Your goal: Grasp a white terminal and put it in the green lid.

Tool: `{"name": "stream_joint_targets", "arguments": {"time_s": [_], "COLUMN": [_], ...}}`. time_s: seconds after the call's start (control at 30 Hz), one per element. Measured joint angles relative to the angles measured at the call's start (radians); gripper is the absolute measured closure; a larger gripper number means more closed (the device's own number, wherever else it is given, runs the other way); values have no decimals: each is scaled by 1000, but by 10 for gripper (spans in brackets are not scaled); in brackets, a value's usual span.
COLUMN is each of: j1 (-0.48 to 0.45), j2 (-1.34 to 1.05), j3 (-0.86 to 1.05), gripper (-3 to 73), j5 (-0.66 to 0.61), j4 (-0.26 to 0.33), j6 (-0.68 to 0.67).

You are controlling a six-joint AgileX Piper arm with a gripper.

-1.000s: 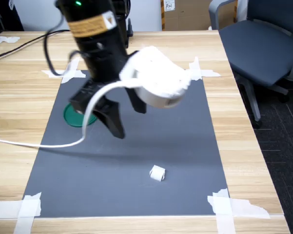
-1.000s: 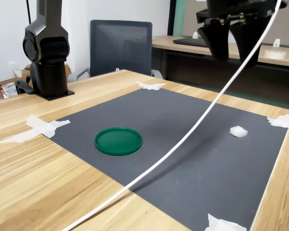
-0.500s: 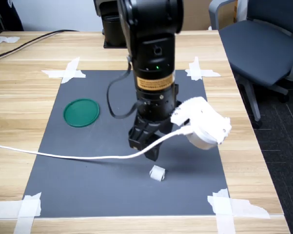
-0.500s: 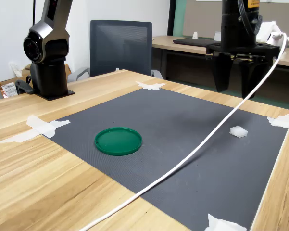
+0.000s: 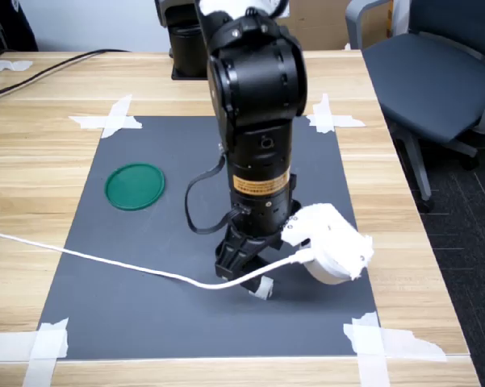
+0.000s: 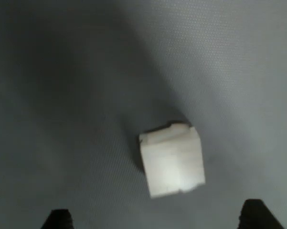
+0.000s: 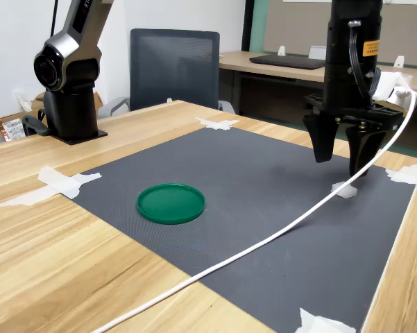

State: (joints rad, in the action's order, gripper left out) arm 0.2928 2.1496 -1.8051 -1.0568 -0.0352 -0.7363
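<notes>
The white terminal (image 5: 263, 289) lies on the dark mat near its front edge in the first exterior view, partly hidden by the arm. My gripper (image 5: 245, 272) hangs open just above it, pointing straight down. In the wrist view the terminal (image 6: 172, 160) sits on the mat between the two dark fingertips (image 6: 60, 218), untouched. In the second exterior view the gripper (image 7: 341, 161) hovers a little above the terminal (image 7: 344, 189). The green lid (image 5: 135, 186) lies empty at the first exterior view's left of the mat, and shows as the green lid (image 7: 171, 202) in the second exterior view.
A white cable (image 5: 105, 262) trails across the mat from the white camera head (image 5: 331, 243) on the wrist. White tape strips (image 5: 387, 340) hold the mat's corners. The arm's base (image 7: 69, 90) stands on the wooden table. An office chair (image 5: 436, 72) stands beside the table.
The arm has swung from above the lid's side over to the terminal and come down. Its open fingers now hang close above the terminal. Terminal and lid have not moved.
</notes>
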Motion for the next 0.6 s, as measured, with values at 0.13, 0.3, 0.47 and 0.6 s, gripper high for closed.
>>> {"name": "stream_joint_targets", "arguments": {"time_s": [0.13, 0.3, 0.47, 0.6], "j1": [0, 0, 0, 0], "j2": [20, 40, 56, 57], "j3": [0, -1, -3, -3], "gripper": [24, 24, 24, 54], "j5": [18, 56, 66, 66], "j4": [-1, -1, -1, 0], "j6": [7, 9, 10, 10]}}
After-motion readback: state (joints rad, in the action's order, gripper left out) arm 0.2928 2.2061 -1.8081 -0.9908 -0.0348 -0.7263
